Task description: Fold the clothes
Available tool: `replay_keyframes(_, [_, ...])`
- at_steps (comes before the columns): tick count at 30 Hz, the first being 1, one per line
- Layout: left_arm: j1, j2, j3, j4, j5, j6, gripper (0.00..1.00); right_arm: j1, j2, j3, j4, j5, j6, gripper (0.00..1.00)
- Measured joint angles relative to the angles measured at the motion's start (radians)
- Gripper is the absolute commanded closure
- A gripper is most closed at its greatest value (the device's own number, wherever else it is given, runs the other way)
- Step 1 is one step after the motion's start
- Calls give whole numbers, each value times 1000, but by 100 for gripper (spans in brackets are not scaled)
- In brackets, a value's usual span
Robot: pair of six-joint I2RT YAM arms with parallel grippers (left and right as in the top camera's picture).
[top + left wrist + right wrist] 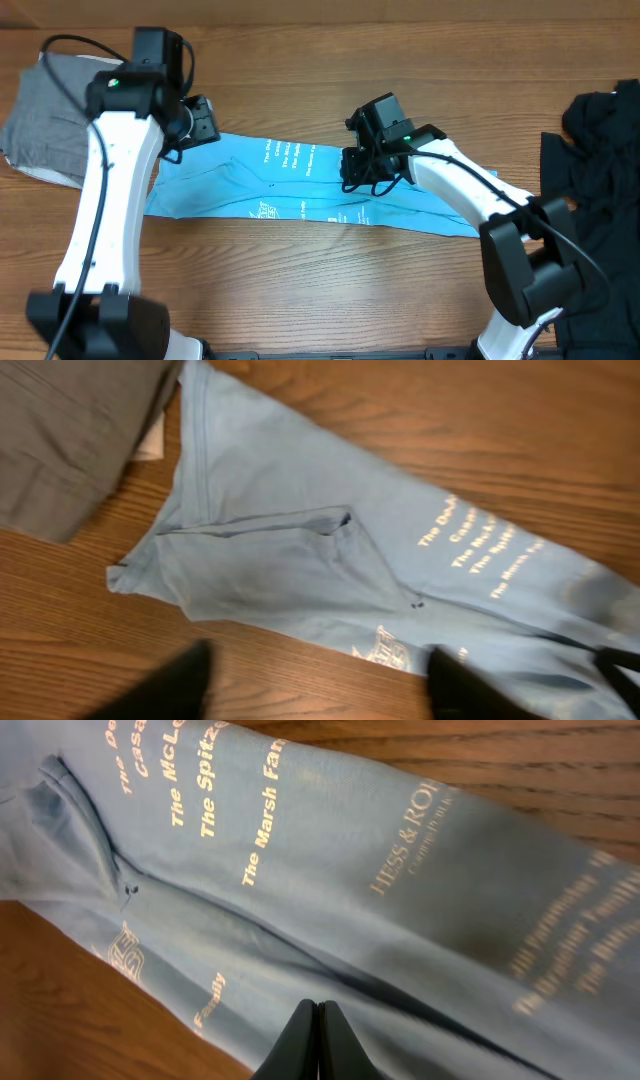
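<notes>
One garment is under work: the light blue T-shirt (290, 188) lies on the wooden worktop (320, 290), gathered into a long, narrow band. It runs from below the left arm (110, 190) across to the right arm (470, 195), sloping slightly toward you at its right end. Small white lettering (290, 158) faces up near the middle of the band.

Left jaws: spread wide. In your left wrist view both dark fingers (170, 685) sit at the bottom edge with nothing between them, held above the near edge of the shirt (300, 510). That view also shows a folded-over flap (270, 565) lying flat on the shirt's left part, with a seam around it.

Right jaws: pressed together. In your right wrist view the two fingers (300, 1040) meet tip to tip directly over the shirt (350, 870), among rows of pale printed names. The tips are in view, and no cloth shows between them.

Other items noted: a grey garment (45, 110) lies at the far left of the worktop, its edge just beside the shirt's left end. A black garment (600, 150) lies at the far right, apart from the shirt.
</notes>
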Motion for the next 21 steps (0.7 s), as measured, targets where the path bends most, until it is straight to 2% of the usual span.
replay_keyframes(9, [0,-28,4,0,1,-6,0,87,99,-2,143,-7,24,96])
replay_keyframes(15, [0,-28,4,0,1,-6,0,88,99,-2,166,37,27,87])
replay_keyframes(16, [0,-28,4,0,1,-6,0,88,99,-2,169,40,25,84])
replay_keyframes(18, [0,-28,4,0,0,-6,0,88,99,-2,169,45,24,54])
replay_keyframes(21, [0,-28,4,0,1,-6,0,86,99,-2,166,49,15,51])
